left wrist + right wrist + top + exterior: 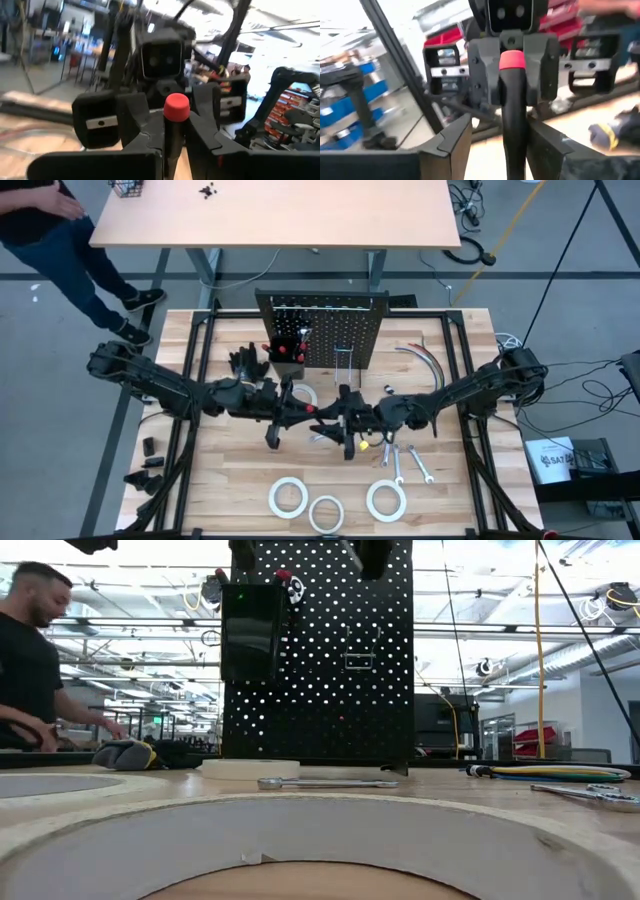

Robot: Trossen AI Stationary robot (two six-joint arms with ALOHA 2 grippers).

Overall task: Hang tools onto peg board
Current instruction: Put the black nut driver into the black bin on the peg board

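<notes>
Right now I have the left end effector (300, 412) just in front of the peg board (322, 330), fingers clamped on a red-and-black screwdriver (176, 116) whose red cap pokes up between them. Meeting it from the right, also just in front of the peg board, the right end effector (335, 416) has its fingers spread apart either side of that same handle. Three white tape rolls (287, 497) and small wrenches (398, 465) lie on the desk (240, 470) farther from the board.
</notes>
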